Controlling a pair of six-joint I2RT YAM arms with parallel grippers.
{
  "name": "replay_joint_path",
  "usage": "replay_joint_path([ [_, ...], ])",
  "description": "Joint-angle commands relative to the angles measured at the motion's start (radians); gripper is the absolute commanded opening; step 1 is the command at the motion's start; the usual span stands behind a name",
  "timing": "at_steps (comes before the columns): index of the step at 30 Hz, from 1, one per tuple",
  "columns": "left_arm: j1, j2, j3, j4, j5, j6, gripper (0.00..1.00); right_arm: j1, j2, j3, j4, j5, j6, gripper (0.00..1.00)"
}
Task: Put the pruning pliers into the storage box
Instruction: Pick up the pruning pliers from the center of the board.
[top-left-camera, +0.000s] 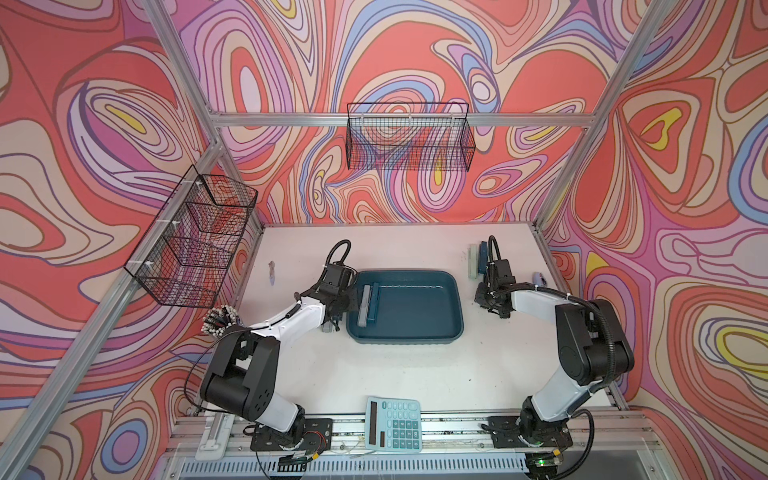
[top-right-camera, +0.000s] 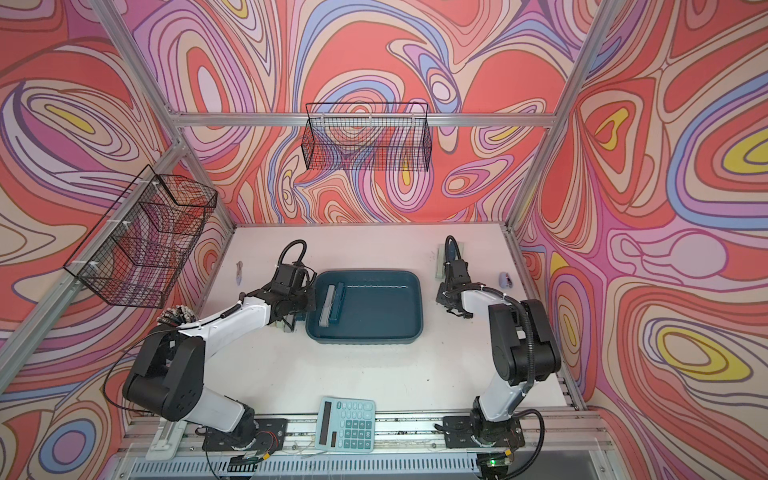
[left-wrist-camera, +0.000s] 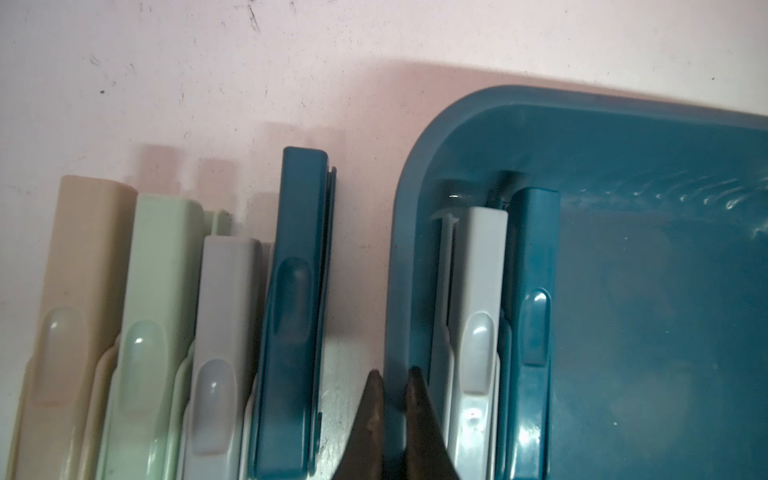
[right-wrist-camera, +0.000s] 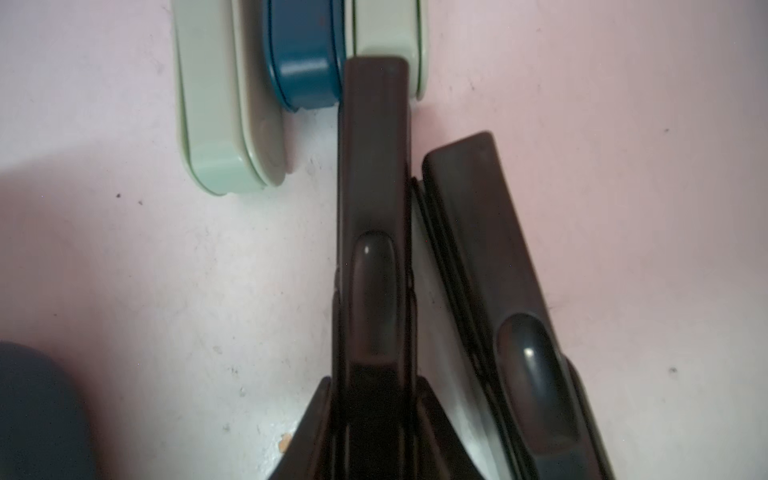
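The dark teal storage box sits mid-table with a grey pruning plier and a teal one along its left wall. My left gripper is shut on the box's left rim. Outside that rim lie beige, pale green, grey and teal pliers side by side. At the back right, my right gripper is shut on a black plier. A second dark plier lies beside it, with pale green and teal ones beyond.
A teal calculator lies at the front edge. Black wire baskets hang on the back wall and the left wall. A small lilac object lies at the left, another near the right edge.
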Motion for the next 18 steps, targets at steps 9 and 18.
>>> replay_joint_path([
  [9,0.006,0.026,0.011,-0.079,0.002,0.008,0.03,-0.002,-0.153,-0.017,-0.020,-0.046,0.024,0.25],
  [18,0.006,0.030,0.013,-0.070,0.020,-0.008,0.04,0.066,-0.302,-0.020,-0.095,-0.058,0.080,0.24],
])
